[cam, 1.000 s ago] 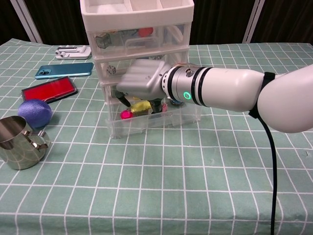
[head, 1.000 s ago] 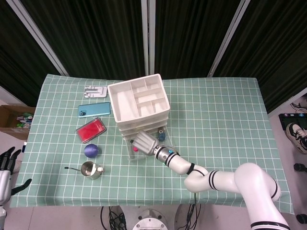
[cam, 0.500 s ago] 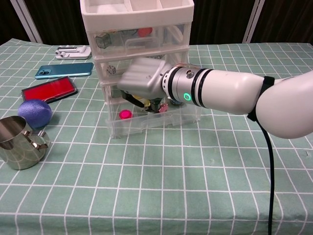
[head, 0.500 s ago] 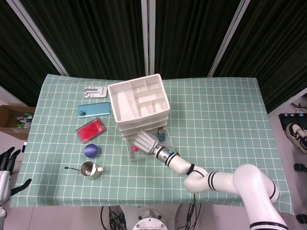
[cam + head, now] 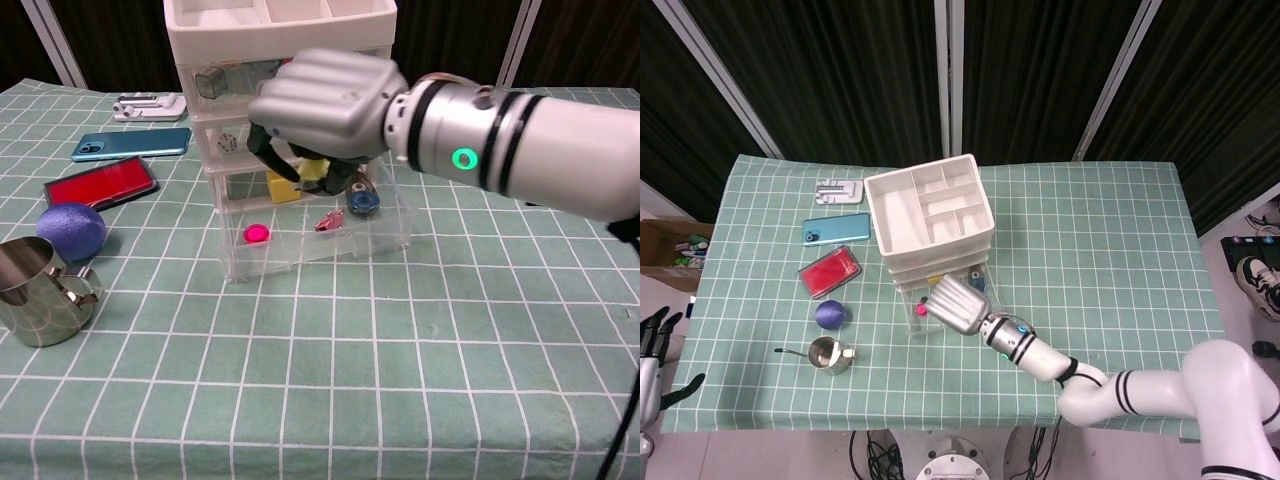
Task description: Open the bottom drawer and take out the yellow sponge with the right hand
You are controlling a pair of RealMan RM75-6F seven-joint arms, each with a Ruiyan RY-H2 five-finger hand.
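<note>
My right hand hovers over the open bottom drawer of the white drawer unit, its fingers curled down around the yellow sponge. The sponge hangs just above the drawer's rim, partly hidden by the fingers. In the drawer lie a pink disc, a small red piece and a blue object. The head view shows the right hand in front of the drawer unit. My left hand hangs off the table's left edge, fingers apart and holding nothing.
Left of the drawers lie a steel cup, a purple ball, a red case, a teal phone and a white holder. A cardboard box sits on the floor to the left.
My right hand has risen out of the bottom drawer, bringing the yellow sponge up with it. The left hand has stayed where it was.
</note>
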